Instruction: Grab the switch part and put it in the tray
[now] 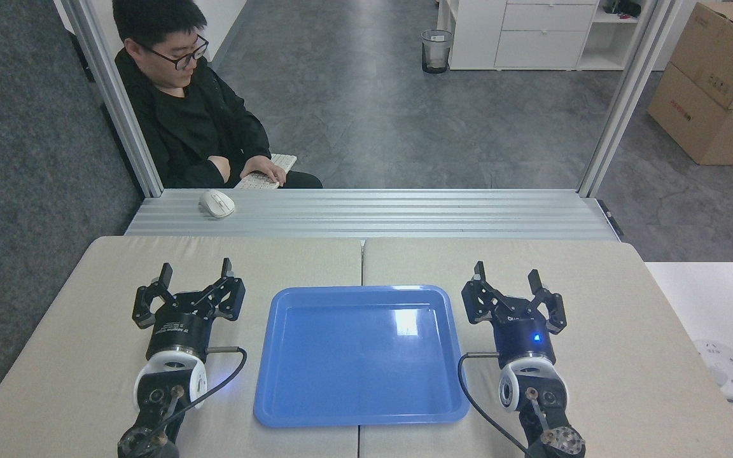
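Your grippers flank the large glossy blue plastic tray (360, 356).
Left gripper (196, 272) and right gripper (507, 275) both show jaws apart, gripping nothing.

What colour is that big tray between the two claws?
Glossy blue tray, seen in the head view.

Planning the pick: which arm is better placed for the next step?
Neither left nor right: no switch part is visible. The left gripper and right gripper are both open and empty, flanking the tray about equally close.
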`<state>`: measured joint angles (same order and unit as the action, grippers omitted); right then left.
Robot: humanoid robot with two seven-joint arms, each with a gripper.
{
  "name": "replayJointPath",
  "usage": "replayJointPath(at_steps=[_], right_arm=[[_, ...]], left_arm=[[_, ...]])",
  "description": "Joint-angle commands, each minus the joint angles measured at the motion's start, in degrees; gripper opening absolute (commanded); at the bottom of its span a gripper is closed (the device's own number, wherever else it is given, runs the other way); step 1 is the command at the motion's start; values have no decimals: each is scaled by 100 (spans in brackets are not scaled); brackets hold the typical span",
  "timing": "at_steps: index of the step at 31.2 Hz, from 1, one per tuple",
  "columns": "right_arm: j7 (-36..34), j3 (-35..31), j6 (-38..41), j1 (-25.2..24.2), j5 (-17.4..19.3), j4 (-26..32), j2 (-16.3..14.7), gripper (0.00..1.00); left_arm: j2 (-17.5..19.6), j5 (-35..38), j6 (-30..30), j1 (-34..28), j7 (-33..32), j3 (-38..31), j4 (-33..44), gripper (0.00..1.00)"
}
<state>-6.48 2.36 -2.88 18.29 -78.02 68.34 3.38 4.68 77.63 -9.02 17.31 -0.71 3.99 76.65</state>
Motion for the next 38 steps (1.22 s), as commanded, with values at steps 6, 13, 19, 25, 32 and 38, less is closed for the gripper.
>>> replayJointPath(at_steps=[6, 13, 19, 25, 32, 38], right_arm=[[59, 89, 7, 8, -169, -4, -92, 100], [173, 89, 7, 8, -161, 4, -101, 100], [410, 98, 7, 34, -161, -5, -110, 100], [419, 89, 16, 17, -161, -5, -145, 100], [428, 89, 16, 17, -161, -5, -154, 100], [428, 89, 16, 17, -161, -4, -145, 100]], left_arm=[[-19, 7, -4, 9, 18, 111, -124, 100], [-28, -2, 5, 36, 27, 111, -124, 100], [42, -11, 5, 80, 27, 111, -203, 100], [147, -11, 5, 18, 45, 59, -405, 100], [156, -28, -4, 9, 45, 32, -388, 100], [174, -37, -4, 9, 45, 32, -361, 100]])
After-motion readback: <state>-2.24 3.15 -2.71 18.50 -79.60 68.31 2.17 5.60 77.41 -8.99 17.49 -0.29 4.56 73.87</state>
